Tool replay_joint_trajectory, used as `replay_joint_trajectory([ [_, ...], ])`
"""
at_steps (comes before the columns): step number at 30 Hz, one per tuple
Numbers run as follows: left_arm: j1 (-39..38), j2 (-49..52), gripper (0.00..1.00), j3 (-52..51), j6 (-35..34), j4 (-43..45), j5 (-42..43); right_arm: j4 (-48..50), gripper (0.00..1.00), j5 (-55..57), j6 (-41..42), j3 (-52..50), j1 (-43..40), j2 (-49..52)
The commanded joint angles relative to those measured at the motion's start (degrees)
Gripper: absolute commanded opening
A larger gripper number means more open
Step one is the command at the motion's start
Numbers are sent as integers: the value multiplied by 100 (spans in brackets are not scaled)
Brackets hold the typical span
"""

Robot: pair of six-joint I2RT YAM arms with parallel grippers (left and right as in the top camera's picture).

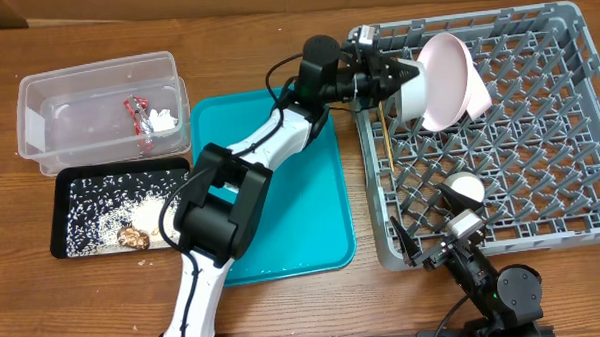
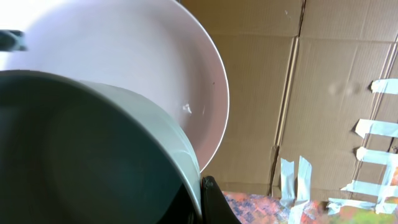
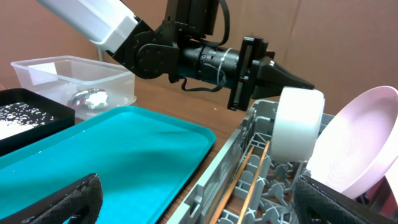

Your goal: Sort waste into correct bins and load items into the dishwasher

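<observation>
— Bowl right up against the left wrist lens, filling the lower left of that view, with the pink plate just behind it. What have you got it by?

— By the rim. My left fingers are pressed together on the edge of its wall. It hangs over the far left part of the rack, just beside the plate and not yet down on the pegs. My right fingers are spread wide and hold nothing, raised over the rack's front part.

— How will it handle?

— I judge it stiff, glazed and slick. It should be light enough for one arm, but breakable. A rim pinch lets it swing, so I'd go gently and keep it from knocking the plate.

— Which way does it point?

— It's tipped on its side, with the rim standing near upright. Its axis runs roughly level, toward the plate. The mouth seems to face back at my wrist, though I can't be sure. The plate stands on edge, tilted, its face toward the bowl. The chopsticks lie flat in the rack below, their long axis running front to back.
</observation>
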Motion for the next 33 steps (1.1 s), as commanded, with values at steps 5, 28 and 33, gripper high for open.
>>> replay_joint_trajectory([
  [5,289,37,36,37,326,-229,520,37,100,-2,4,-61,-22,-46],
  [28,1172,-498,100,37,533,-542,2229,37,100,-2,2,-61,-22,-46],
  [33,1274,-1027,100,37,1440,-1943,2358,37,100,-2,4,-61,-22,-46],
])
